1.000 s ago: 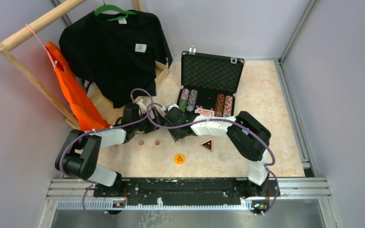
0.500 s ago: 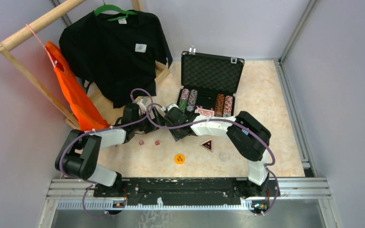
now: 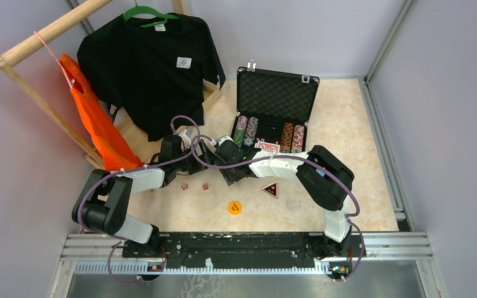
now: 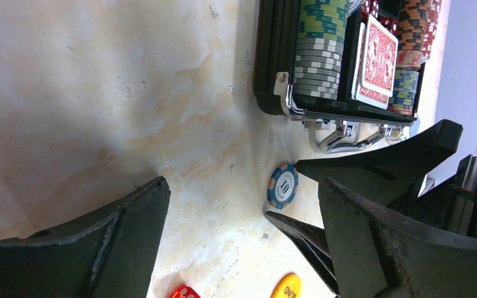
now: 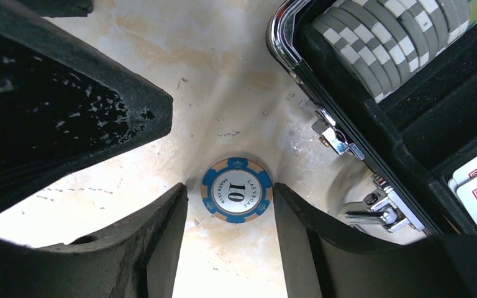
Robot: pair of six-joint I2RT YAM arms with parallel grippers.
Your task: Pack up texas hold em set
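Right hand (image 5: 230, 186) is down at the worktop (image 5: 223, 81), fingers partly apart, one on either side of a blue chip (image 5: 236, 190) lying flat between the tips. One finger looks to touch the rim and the other stands just off it, so I judge the chip bracketed but not yet clamped. Ahead and to one side of this hand is the open case (image 3: 277, 94), latches toward the chip. Left hand (image 4: 242, 217) hangs close by, spread wide and empty, with the chip just ahead of it.

The chip should be light, stiff and smooth-edged, and it sits so low that there is little rim to catch. Pinch straight across its width with the tips on the worktop; off-centre, it may skid or flip. Dice (image 3: 205, 185), a round token (image 3: 235, 207) and a triangular token (image 3: 270, 189) lie loose behind the hands.
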